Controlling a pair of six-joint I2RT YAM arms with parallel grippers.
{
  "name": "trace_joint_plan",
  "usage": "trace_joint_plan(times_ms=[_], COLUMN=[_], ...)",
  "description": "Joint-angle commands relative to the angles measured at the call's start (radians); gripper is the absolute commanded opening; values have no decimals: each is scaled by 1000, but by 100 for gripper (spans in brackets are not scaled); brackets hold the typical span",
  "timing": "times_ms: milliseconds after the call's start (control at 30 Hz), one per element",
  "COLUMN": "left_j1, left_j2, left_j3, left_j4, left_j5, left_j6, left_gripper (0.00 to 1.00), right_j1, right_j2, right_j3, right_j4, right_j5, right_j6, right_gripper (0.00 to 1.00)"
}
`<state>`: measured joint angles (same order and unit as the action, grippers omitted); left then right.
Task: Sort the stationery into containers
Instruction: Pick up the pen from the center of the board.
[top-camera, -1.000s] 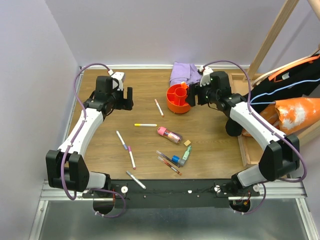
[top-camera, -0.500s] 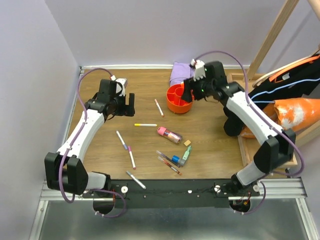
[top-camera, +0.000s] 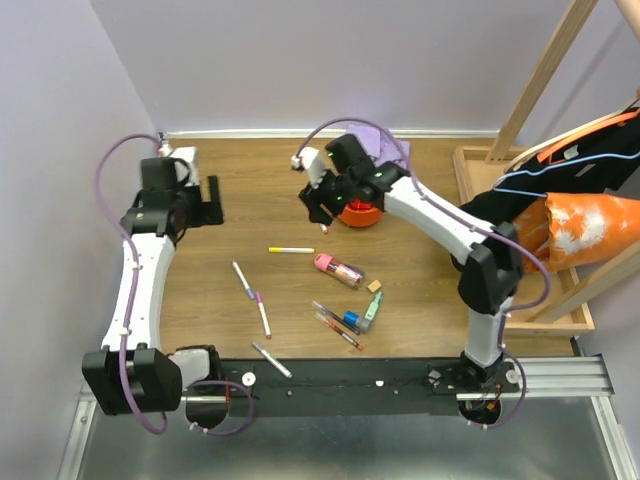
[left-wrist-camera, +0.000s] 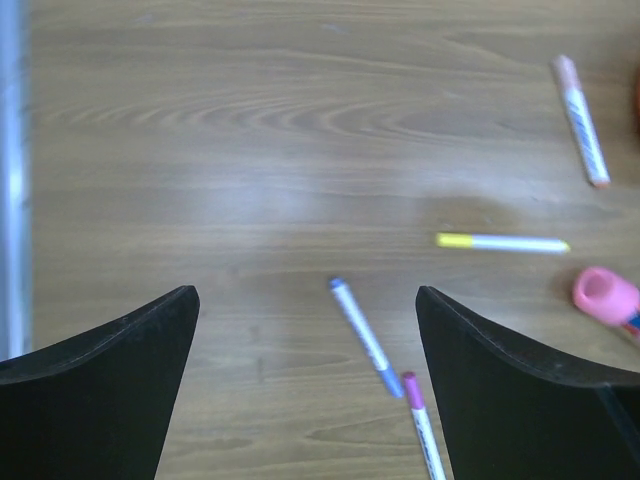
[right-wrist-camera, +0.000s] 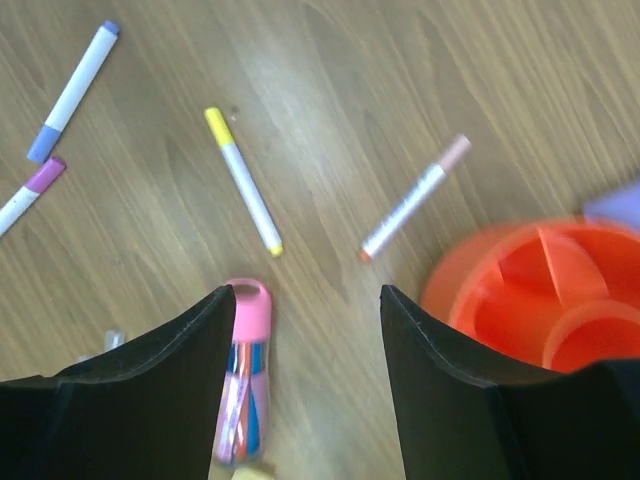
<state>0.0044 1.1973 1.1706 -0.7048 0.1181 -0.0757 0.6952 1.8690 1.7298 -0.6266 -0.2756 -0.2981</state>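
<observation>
The orange divided cup (top-camera: 362, 214) stands at the far middle of the table, half hidden by my right arm; the right wrist view shows it (right-wrist-camera: 540, 290) at the right. My right gripper (top-camera: 318, 205) is open and empty, just left of the cup. In its wrist view (right-wrist-camera: 306, 295) a pink-capped white pen (right-wrist-camera: 415, 198), a yellow-tipped pen (right-wrist-camera: 243, 180) and the pink tube (right-wrist-camera: 243, 380) lie below. My left gripper (top-camera: 208, 200) is open and empty at the far left. Its wrist view (left-wrist-camera: 305, 300) shows a blue-capped pen (left-wrist-camera: 360, 338) and a magenta-capped pen (left-wrist-camera: 422, 420).
More stationery lies mid-table: a tan eraser (top-camera: 375, 286), a mint highlighter (top-camera: 371, 310), red pens (top-camera: 335, 325) and a grey pen (top-camera: 271, 360) near the front rail. The lilac cloth (top-camera: 385, 137) lies behind the cup. A wooden tray (top-camera: 468, 165) and an orange bag (top-camera: 590, 225) stand at the right.
My right gripper has swung left from the cup's right side across to its left side. My left gripper has pulled back toward the far left wall. The stationery has not moved.
</observation>
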Motion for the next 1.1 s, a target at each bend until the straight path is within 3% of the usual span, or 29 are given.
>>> trace_joint_plan(times_ms=[0,133,267,733,1067], left_j1=[156,274,311,316,319], left_j2=[-57,-91,-117,-235,-237], left_j3=[3,-54,-95,-190,-203], left_j4=[-102,-96,-94,-79,-70], left_j5=[-28,-11,-6,-14,-15], left_j6=[-64,-114,-151,-145,-145], left_gripper=[99,99,99,99,99], right_j1=[73,131,177,208,208], right_j2=[136,295,389,535,598], right_j3=[143,258,318,361,389], right_j4=[-35,-38,-24,1,-50], right_j5=[-49,-7,10,56,-20], right_j6=[-157,-179,-205,-322,-348], right_gripper=[66,68,67,63,62])
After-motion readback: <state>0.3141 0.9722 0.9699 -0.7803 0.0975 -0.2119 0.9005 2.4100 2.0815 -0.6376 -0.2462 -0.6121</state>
